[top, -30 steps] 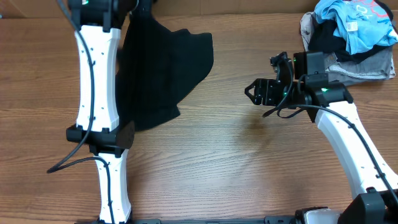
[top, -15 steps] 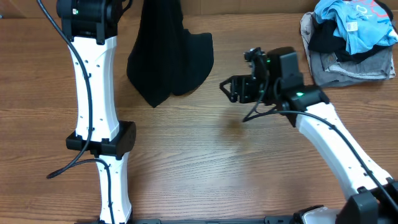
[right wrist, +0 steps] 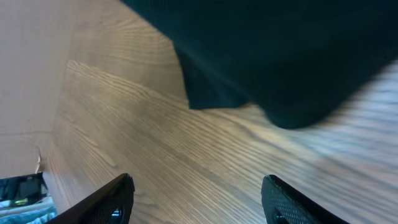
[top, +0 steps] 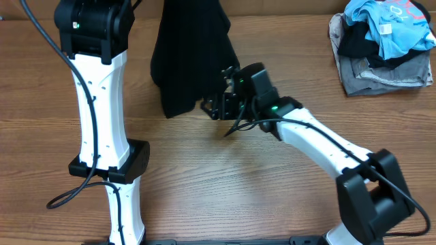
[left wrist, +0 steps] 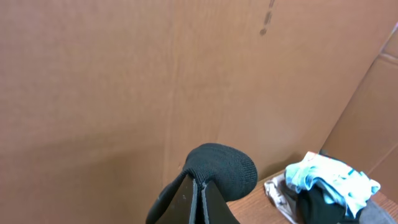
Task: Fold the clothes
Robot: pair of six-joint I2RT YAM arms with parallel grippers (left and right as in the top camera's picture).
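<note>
The black garment (top: 189,54) hangs in a narrow bunch at the back of the table, its lower end near the wood. My left gripper (left wrist: 198,188) is shut on a fold of the garment (left wrist: 221,169) and holds it up high. In the overhead view this gripper is hidden at the top edge. My right gripper (top: 212,107) is open and empty, low over the table just right of the garment's hanging lower edge. In the right wrist view the open fingers (right wrist: 199,199) face the dark fabric (right wrist: 280,56) above the wood.
A pile of clothes sits at the back right corner, with a light blue shirt (top: 390,26) on top of a grey folded garment (top: 381,76). It also shows in the left wrist view (left wrist: 326,186). A brown cardboard wall (left wrist: 124,81) stands behind the table.
My left arm has lifted the garment off the table, so it went from spread to a hanging bunch. My right arm has swung left to the garment's lower edge.
</note>
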